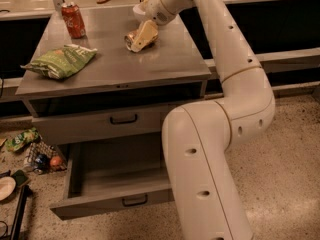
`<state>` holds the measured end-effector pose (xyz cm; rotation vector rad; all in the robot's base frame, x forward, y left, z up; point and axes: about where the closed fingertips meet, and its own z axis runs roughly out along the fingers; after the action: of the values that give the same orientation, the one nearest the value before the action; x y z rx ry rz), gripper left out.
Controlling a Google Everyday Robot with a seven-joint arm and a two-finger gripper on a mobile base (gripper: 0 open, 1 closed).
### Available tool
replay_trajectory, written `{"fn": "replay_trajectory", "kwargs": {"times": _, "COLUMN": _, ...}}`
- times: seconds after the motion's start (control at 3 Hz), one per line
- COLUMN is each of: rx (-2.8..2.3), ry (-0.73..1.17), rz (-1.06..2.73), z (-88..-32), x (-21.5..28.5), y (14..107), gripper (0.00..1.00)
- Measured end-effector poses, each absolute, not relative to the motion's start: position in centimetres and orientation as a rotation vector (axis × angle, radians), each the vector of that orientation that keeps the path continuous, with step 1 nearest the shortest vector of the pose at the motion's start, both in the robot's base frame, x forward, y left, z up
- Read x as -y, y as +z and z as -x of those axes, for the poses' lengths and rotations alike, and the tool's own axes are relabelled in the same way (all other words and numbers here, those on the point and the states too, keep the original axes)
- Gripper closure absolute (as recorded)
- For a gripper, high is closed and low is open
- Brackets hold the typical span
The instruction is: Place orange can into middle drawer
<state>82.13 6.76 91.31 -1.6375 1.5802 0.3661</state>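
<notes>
A grey metal desk (165, 64) stands on a speckled, sandy floor (295, 184) under warm, dim light. Behind it run dark panels (287, 29) with a pale ledge (292, 58) along them. Litter (30, 146) lies on the floor at left. The pincer (141, 35) is over the desk's far side.

One high camera looks down along the arm (241, 89) onto the cabinet (167, 61), gripper (142, 35) top-centre.

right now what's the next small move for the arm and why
Probably lower slightly towards the orange can on the cabinet top: the gripper is right over it where it lies on its side. The middle drawer looks shut; only the lowest drawer is out.
</notes>
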Motion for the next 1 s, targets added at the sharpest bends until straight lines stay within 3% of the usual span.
{"fn": "replay_trajectory", "kwargs": {"times": 1.0, "rx": -1.679, "ry": 0.313, "rz": 1.542, "z": -85.1, "x": -7.0, "y": 89.2, "gripper": 0.0}}
